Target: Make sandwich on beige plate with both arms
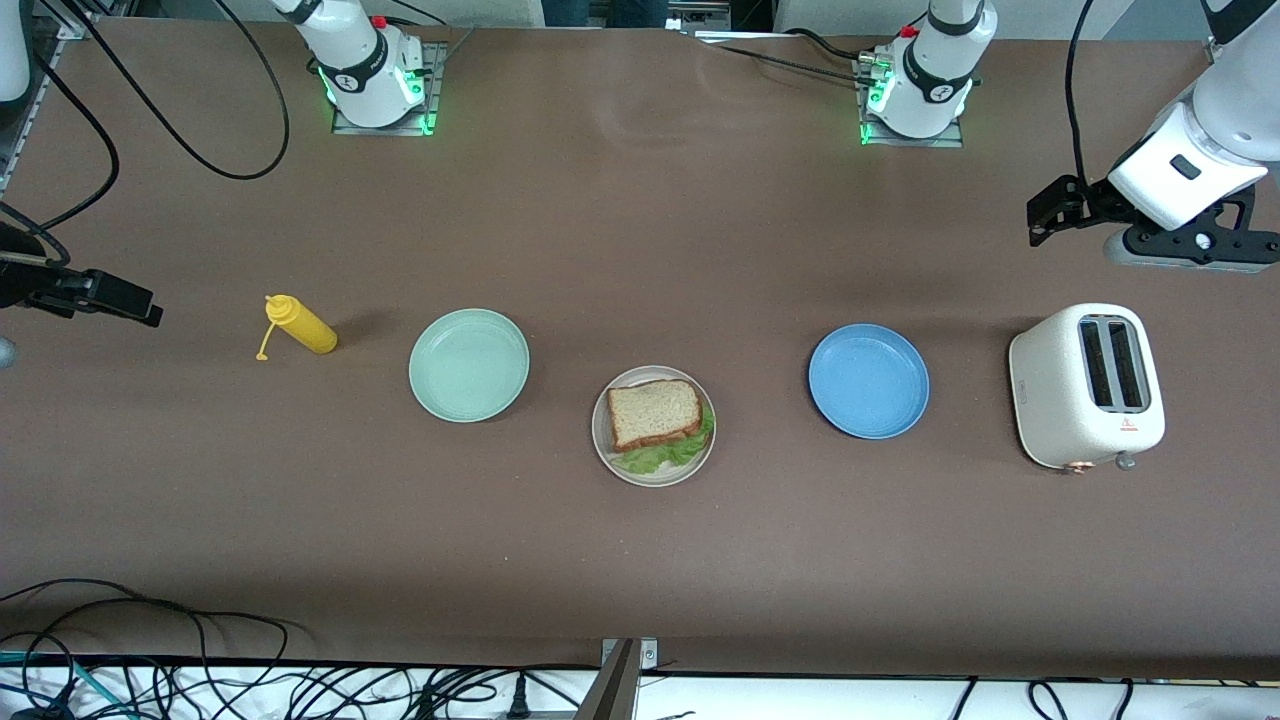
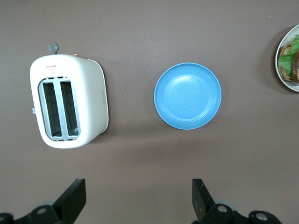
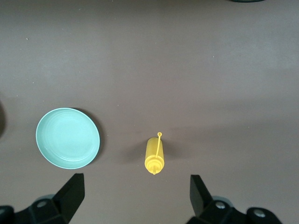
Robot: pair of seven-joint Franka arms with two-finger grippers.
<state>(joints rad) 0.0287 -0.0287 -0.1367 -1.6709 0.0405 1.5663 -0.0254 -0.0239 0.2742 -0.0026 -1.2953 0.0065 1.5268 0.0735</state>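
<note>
The sandwich (image 1: 655, 413), a brown bread slice on top with green lettuce showing under it, lies on the beige plate (image 1: 604, 446) in the middle of the table. One edge of the sandwich (image 2: 293, 59) and the plate (image 2: 281, 71) shows in the left wrist view. My left gripper (image 1: 1040, 215) hangs open and holds nothing, over bare table at the left arm's end, near the toaster; its fingers (image 2: 74, 196) stand wide apart. My right gripper (image 1: 135, 300) hangs open with nothing in it, over the right arm's end of the table, its fingers (image 3: 72, 192) wide apart beside the yellow bottle.
A mint-green plate (image 1: 468, 364) sits between the sandwich and a yellow squeeze bottle (image 1: 300, 325) standing upright. A blue plate (image 1: 868, 380) and a white toaster (image 1: 1085, 385) stand toward the left arm's end. Cables run along the table's near edge.
</note>
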